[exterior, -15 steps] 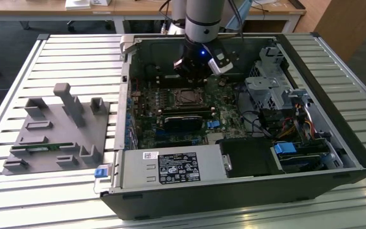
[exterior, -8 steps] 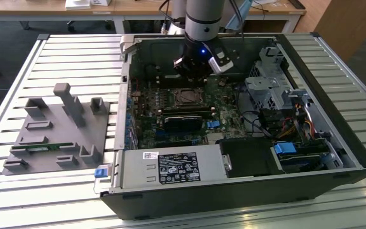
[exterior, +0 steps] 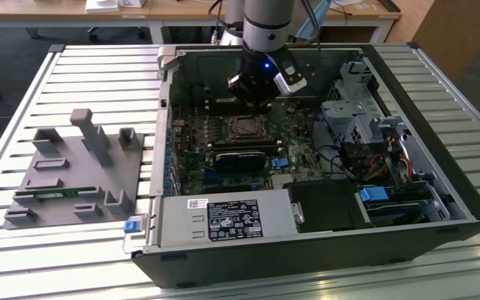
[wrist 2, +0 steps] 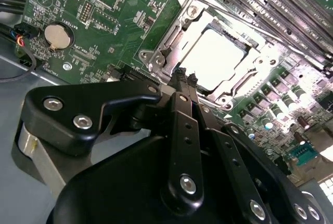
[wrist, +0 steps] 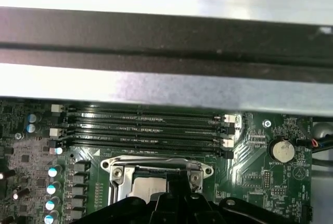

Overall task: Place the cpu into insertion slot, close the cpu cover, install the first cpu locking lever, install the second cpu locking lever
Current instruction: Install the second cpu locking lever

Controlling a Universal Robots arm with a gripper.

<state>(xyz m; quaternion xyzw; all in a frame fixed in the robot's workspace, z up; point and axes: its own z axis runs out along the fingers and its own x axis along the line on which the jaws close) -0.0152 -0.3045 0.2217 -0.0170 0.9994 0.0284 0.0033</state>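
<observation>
The cpu (wrist 2: pixel 213 57) lies flat in the socket on the green motherboard, its pale top glaring under the light. The cpu cover (wrist 2: pixel 171 31), a silvery frame with a square window, lies down around it. In the first wrist view the cpu cover (wrist: pixel 156 162) sits just below the memory slots. My gripper (wrist 2: pixel 186 76) is shut, its two black fingertips together at the socket's edge, with nothing visible between them. In the exterior view the gripper (exterior: pixel 257 94) hangs inside the open computer case just behind the socket (exterior: pixel 246 128). I cannot make out the locking levers.
Memory slots (wrist: pixel 145 125) run beside the socket, and a coin battery (wrist 2: pixel 58 34) sits farther off. The case wall (wrist: pixel 166 42) rises close behind. A drive cage (exterior: pixel 352 119), cables and a power supply (exterior: pixel 223 219) crowd the case. A grey fixture (exterior: pixel 73 169) stands on the table at the exterior view's left.
</observation>
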